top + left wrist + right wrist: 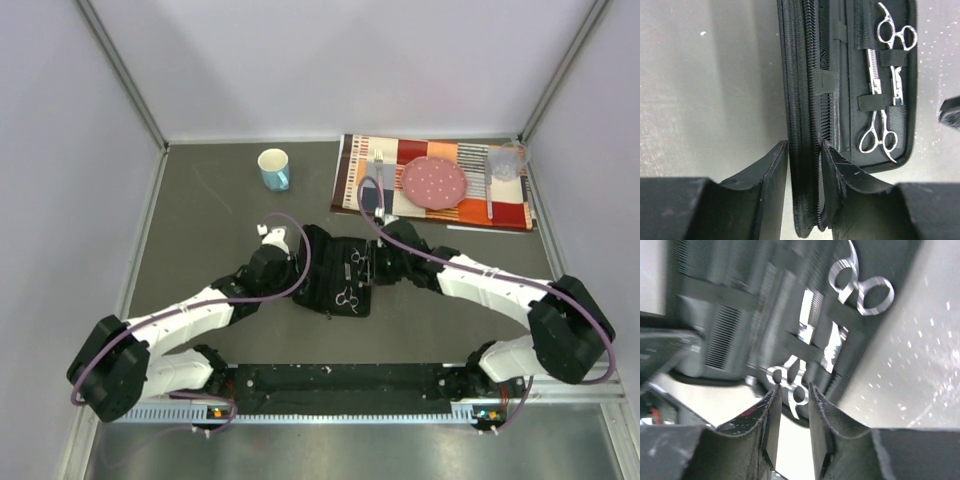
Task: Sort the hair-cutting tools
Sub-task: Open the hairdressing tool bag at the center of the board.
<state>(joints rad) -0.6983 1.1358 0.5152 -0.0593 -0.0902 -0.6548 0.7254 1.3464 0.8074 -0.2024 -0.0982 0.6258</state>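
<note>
Nearest my left wrist lens, the left hand (pixel 804 145) has its two black fingers (pixel 760 185) pressed onto the zipped rim of the open zip case (pixel 850 75), one finger on each side, pinching it. Inside that case lie the tools I am after. One is a pair of silver scissors with a toothed blade (pixel 872 67), its rings pointing toward the fingers. Just beside it is a second pair of scissors (pixel 880 125) turned the other way, rings away from the fingers. Both are held under black elastic straps. A black comb (pixel 826 117) is tucked under another strap next to the zip, its fine teeth showing.

Through the right wrist lens, which is blurred, the right hand (pixel 793 386) has its fingers drawn close with a narrow gap between them. A ring of one pair of scissors shows in that gap, but I cannot tell whether it is pinched or merely lies behind the tips.

From above, the case lies at the middle of the dark grey worktop (pixel 200 220), between the two hands. Well beyond it stand a pale blue mug (pixel 274 168) and a striped placemat (pixel 510 212) carrying a pink dotted plate (pixel 434 181), a fork (pixel 378 165) and a clear cup (pixel 505 162). White walls (pixel 350 60) and metal frame posts (pixel 120 70) close in the cell.
</note>
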